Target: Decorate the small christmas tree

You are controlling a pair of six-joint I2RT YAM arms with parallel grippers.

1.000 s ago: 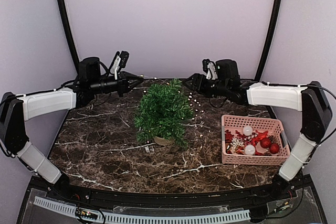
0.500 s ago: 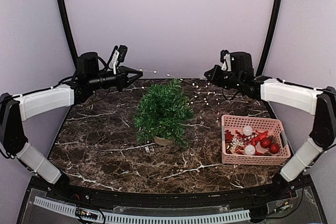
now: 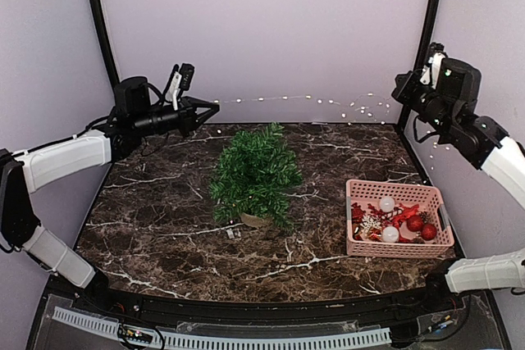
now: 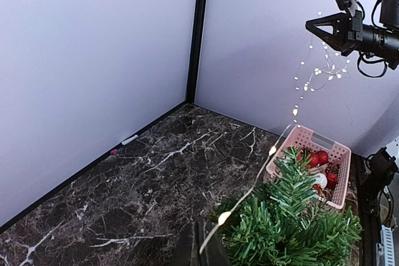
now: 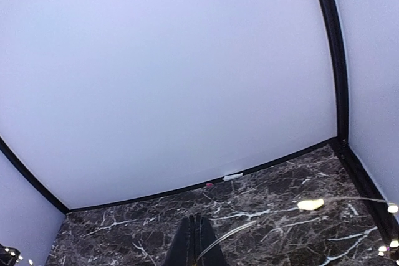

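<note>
L gripper [image 3: 215, 106] pinched tight on one end of light string [image 3: 287, 98], R gripper [image 3: 399, 86] pinched on other end; strung 10 to 2 o'clock over marble table [image 3: 148, 227]. Small christmas tree [image 3: 254, 174] upright at centre, below string. Pink basket [image 3: 361, 247] w/ baubles [image 3: 415, 223] at 4 o'clock.

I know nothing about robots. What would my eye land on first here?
A string of tiny lights hangs in mid-air, held between the left gripper and the right gripper, above the small Christmas tree at the centre. A pink basket of red and white baubles sits to its right.
</note>
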